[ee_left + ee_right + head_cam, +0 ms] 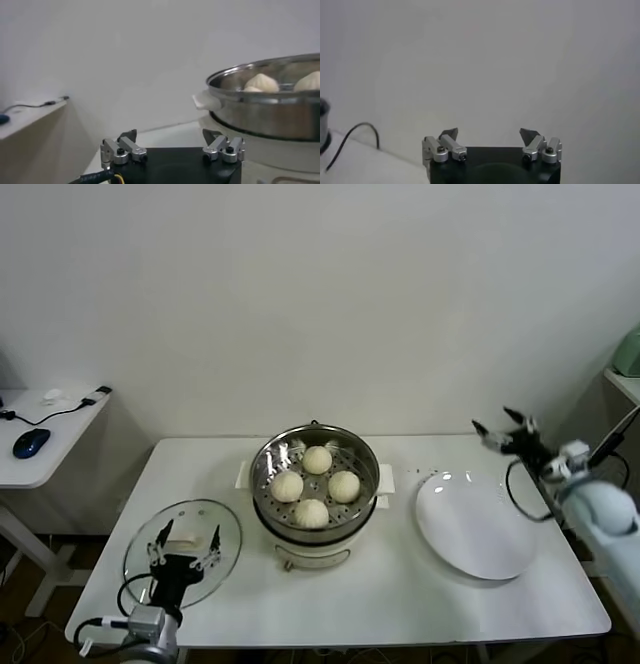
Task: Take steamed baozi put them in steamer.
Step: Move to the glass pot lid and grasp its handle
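The steamer (360, 459) stands at the table's middle, a shiny steel pot on a white base. Several cream-white steamed baozi (317, 460) rest on its perforated floor. The left wrist view shows the steamer's rim (260, 90) with bun tops (262, 82) above it. My left gripper (185, 547) hovers open over the glass lid at the near left, holding nothing. My right gripper (503, 430) is open and raised past the table's far right corner, facing the bare wall. Both pairs of fingertips (129, 135) (449, 133) stand wide apart and empty.
A round glass lid (215, 529) with a white handle lies on the table left of the steamer. A flat white plate (470, 524) sits to the right. A side desk (45, 454) with a blue mouse and cables stands at far left.
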{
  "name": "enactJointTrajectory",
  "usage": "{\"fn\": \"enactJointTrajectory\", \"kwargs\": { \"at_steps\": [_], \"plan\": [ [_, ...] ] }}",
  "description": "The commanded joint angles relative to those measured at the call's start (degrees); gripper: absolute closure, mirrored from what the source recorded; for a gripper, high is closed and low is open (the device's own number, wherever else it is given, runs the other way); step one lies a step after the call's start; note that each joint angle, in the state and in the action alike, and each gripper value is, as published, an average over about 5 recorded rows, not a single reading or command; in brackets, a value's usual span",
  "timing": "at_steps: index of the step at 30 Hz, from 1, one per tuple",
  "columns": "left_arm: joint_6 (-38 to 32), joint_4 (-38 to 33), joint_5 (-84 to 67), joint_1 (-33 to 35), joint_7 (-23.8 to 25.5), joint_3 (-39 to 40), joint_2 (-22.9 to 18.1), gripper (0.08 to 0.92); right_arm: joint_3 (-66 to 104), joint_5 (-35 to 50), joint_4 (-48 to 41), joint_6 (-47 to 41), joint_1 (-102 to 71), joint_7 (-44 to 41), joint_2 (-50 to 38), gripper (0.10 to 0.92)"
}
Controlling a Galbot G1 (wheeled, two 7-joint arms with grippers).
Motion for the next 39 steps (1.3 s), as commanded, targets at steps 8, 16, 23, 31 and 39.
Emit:
{"fn": "enactJointTrajectory", "kwargs": {
  "at_steps": [8,16,23,31,39],
  "plan": [
    [-5.87,3.27,8.76,-0.57,-1.94,-0.31,0.04,0.177,15.86,-7.35,4.82,22.26,-30.68,0.45,21.92,0.203],
    [-9.73,5.38,23.64,0.02,-9.50,-0.81,1.69,0.177,14.45,-14.22,8.65,15.43,-31.38,5.40,25.82,0.203],
    [-11.65,12.59,59.91,1.03,-17.94,-1.41,7.39,0.177,14.72,-14.43,10.67,11.24,-31.22,6.70,26.48,0.203],
    [-7.56,24.77,72.96,-1.69,-22.33,-1.76,9.71,0.177,15.41,-14.41,11.48,9.78,-31.01,7.34,27.32,0.203],
    [-7.24,31.61,72.04,-5.62,-24.10,-1.09,9.51,0.177,15.85,-15.23,12.02,9.31,-31.15,7.63,28.14,0.203]
  ]
}}
